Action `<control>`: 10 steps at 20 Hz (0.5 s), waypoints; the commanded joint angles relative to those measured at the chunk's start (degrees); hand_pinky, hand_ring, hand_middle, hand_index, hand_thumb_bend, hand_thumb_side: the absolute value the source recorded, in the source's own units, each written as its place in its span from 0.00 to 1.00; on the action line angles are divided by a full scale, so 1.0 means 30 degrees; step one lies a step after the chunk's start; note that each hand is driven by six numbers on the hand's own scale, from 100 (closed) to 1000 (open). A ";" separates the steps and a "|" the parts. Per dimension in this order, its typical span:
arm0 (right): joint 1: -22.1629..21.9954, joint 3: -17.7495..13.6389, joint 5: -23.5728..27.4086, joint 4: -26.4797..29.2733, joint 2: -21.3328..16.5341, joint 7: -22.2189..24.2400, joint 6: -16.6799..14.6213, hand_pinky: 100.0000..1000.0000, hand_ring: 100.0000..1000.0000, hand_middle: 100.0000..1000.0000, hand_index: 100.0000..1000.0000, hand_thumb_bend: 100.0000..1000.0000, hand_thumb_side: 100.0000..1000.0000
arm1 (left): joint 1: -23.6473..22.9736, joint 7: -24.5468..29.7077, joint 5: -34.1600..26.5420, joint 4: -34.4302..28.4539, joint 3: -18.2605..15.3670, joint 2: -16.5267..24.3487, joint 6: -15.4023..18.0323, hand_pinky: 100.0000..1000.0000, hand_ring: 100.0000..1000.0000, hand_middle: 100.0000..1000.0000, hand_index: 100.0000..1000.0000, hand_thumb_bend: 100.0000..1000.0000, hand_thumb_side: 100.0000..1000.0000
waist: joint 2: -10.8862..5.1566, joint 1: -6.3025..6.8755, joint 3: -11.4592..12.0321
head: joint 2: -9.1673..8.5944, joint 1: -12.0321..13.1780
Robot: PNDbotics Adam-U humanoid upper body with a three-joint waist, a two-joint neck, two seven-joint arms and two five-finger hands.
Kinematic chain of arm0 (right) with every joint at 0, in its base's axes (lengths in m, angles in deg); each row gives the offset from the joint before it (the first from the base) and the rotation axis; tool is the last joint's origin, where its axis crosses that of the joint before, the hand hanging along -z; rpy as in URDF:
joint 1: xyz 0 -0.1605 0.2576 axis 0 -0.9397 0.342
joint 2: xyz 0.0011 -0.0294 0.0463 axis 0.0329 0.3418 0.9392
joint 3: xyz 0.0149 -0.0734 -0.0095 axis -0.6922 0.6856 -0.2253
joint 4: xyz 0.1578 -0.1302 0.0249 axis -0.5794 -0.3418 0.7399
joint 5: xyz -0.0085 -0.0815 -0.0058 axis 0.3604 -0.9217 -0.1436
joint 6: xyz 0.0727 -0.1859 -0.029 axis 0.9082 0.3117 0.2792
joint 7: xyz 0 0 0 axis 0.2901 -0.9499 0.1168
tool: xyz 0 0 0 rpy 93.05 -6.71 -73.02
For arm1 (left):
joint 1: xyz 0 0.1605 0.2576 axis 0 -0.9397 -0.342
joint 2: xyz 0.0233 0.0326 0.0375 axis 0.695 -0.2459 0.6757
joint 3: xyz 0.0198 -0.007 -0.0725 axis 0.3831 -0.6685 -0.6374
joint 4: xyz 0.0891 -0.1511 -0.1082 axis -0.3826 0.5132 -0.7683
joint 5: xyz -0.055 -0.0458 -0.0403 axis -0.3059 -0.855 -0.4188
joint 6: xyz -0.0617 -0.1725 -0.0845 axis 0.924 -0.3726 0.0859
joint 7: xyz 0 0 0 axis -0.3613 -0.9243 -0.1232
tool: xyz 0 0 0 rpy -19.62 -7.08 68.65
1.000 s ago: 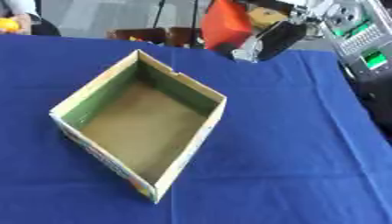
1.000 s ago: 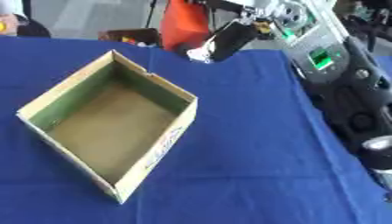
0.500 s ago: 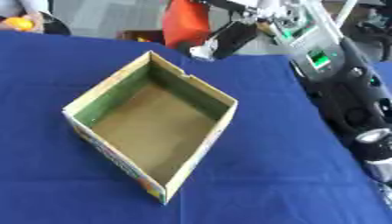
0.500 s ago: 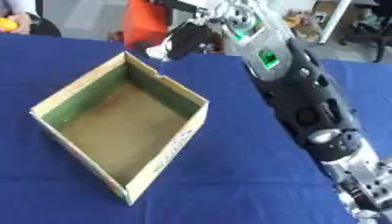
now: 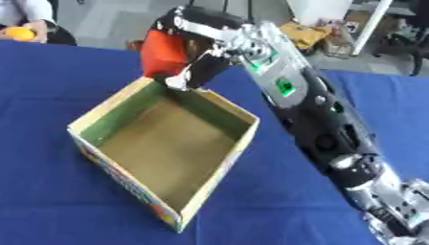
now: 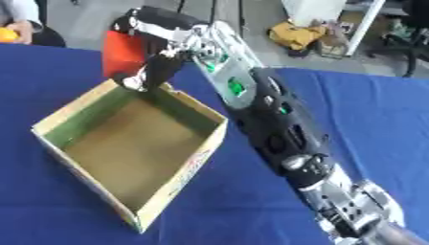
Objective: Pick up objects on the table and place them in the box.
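Nearing box [image 5: 214, 172] rim, robot hand [image 5: 199, 67] gripping red object [image 5: 163, 52]

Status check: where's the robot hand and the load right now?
Right robot hand shut on red object, above far corner of box. Left hand not in view. Box looks empty; nothing blocking the drop.

A red block-shaped object [image 5: 164, 52], clasped in the curled fingers of the right hand [image 5: 197, 67], hangs above the far corner of an open cardboard box [image 5: 214, 176]. The box, green-lined inside with a brown floor, sits askew on blue cloth.
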 commanded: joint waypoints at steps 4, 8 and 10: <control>-0.0013 0.0165 -0.1055 -0.0966 0.0665 -0.0016 -0.0302 0.49 0.44 0.36 0.49 0.00 0.17 | 0.0381 -0.0048 -0.0293 -0.0355 0.0024 0.0234 0.0182 0.49 0.68 0.79 0.87 0.00 0.92 | 0.0192 -0.0222 0.0307 | -0.0450 -0.0349; -0.0399 0.0513 -0.1747 -0.1742 0.1143 0.0087 -0.0594 0.48 0.45 0.37 0.49 0.00 0.16 | 0.0519 -0.0047 -0.0365 -0.0355 0.0029 0.0234 0.0270 0.49 0.68 0.79 0.87 0.00 0.92 | 0.0324 -0.0273 0.0445 | -0.0564 -0.0470; -0.0600 0.0680 -0.2073 -0.2084 0.1356 0.0149 -0.0741 0.48 0.45 0.37 0.49 0.00 0.16 | 0.0573 -0.0035 -0.0379 -0.0355 0.0028 0.0228 0.0267 0.49 0.68 0.79 0.87 0.00 0.92 | 0.0376 -0.0307 0.0480 | -0.0588 -0.0477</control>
